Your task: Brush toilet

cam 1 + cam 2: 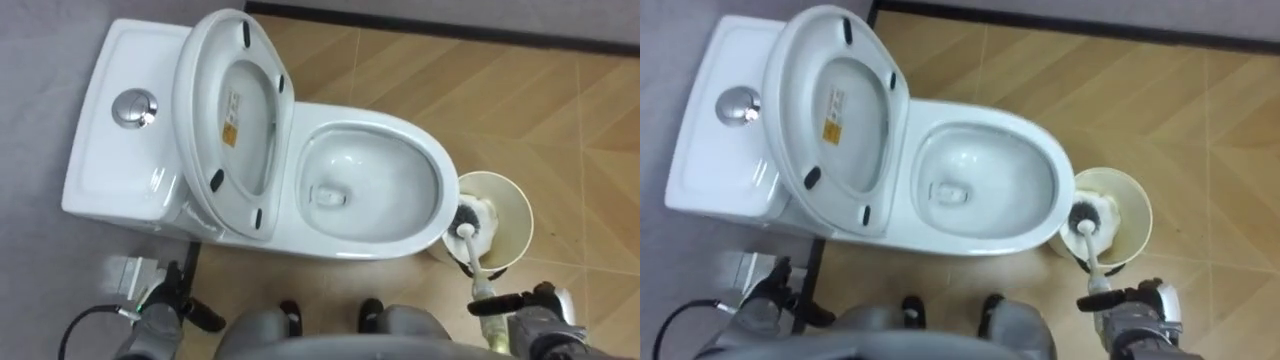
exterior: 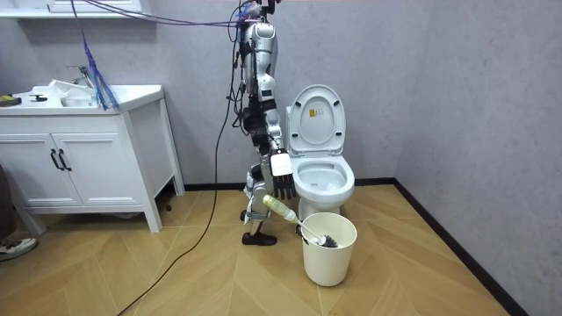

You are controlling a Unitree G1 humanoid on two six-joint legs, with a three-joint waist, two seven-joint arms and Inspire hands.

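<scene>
"Standing across the room, could you tell where the toilet brush [image 1: 472,262] was?"

"Its dark head sat down in the cream bucket [image 1: 520,215], just beside the front of the toilet bowl [image 1: 430,160], at the right of the frame. It had not reached the bowl."

"And who had hold of it?"

"No hand yet. The right hand [image 1: 545,325] was near it, low at the right edge. Its fingers were close to the pale grip at the handle's end. The left hand [image 1: 165,300] hung at the lower left, holding nothing, fingers loose and fairly straight as far as I could judge."

"Which way did the brush lie?"

"From overhead its long axis ran almost straight up the frame, grip at the bottom, head at the top, leaning a touch left. From my side it sloped from the grip down to the right, head lowest, inside the bucket."

"So what did the lift call for?"

"I'd say raising it along that same line until the bristles cleared the rim, so the light bucket wasn't tipped. Then swinging the head left over the open bowl, the seat [image 1: 230,120] being up already, and keeping the grip firm so the shaft didn't twist."
</scene>
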